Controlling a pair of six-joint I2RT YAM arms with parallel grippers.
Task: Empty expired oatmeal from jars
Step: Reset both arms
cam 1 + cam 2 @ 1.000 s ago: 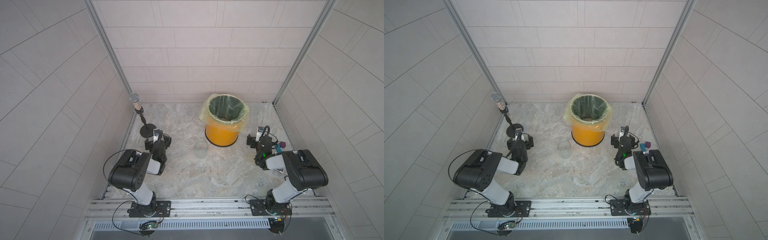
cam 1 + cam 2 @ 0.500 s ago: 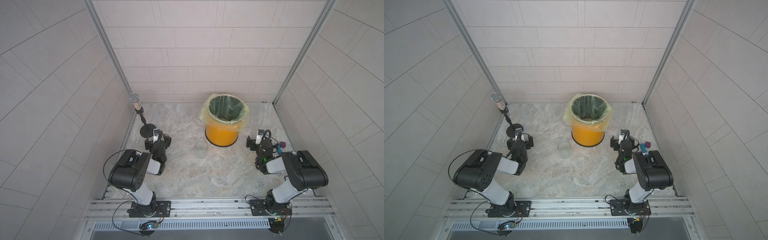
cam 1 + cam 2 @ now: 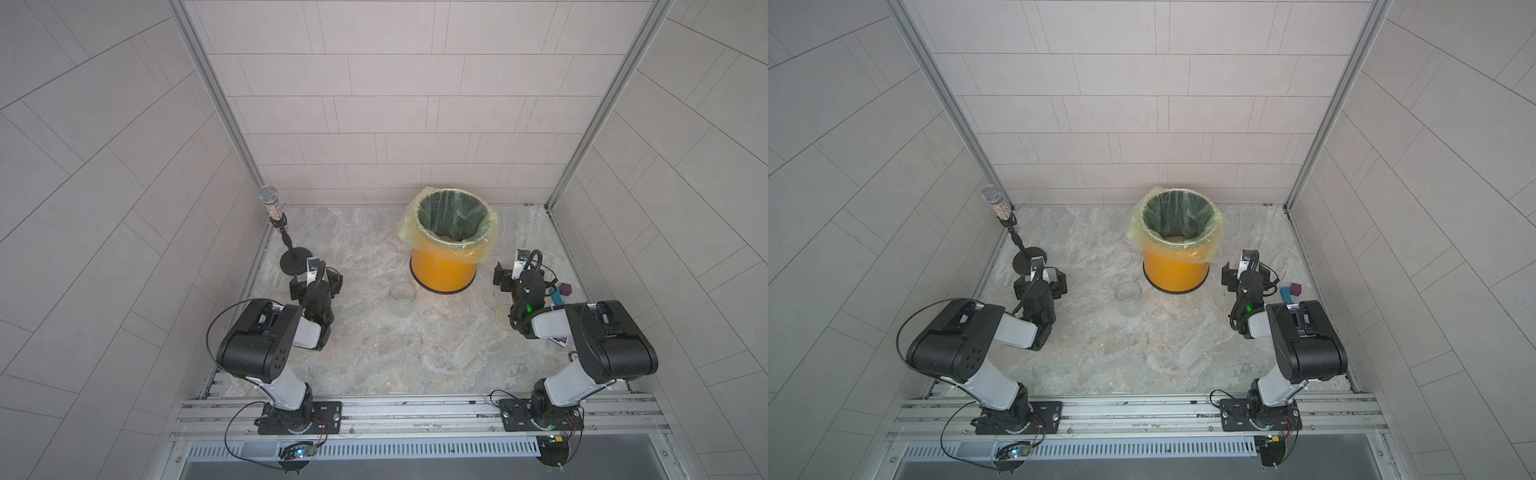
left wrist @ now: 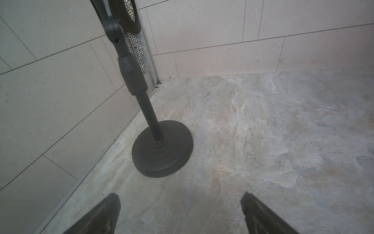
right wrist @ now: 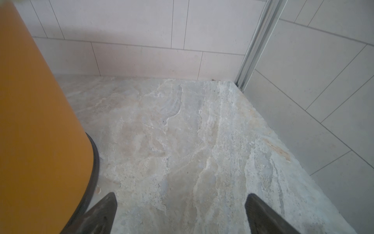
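Only the right hand (image 5: 180, 195) has shifted, slightly, beside the orange bin (image 3: 442, 270); the left hand (image 4: 180, 195) stays facing the microphone stand (image 4: 162, 150), and both have fingers spread wide and hold nothing. Upright and lidless, the clear glass jar (image 3: 402, 298) stands on the counter (image 3: 415, 353) just beside the bin's base, apart from both hands, and its cream lid (image 3: 502, 319) lies flat by the right arm. Pale oatmeal (image 3: 446, 240) shows at the bottom of the bin's plastic liner (image 3: 409, 224).
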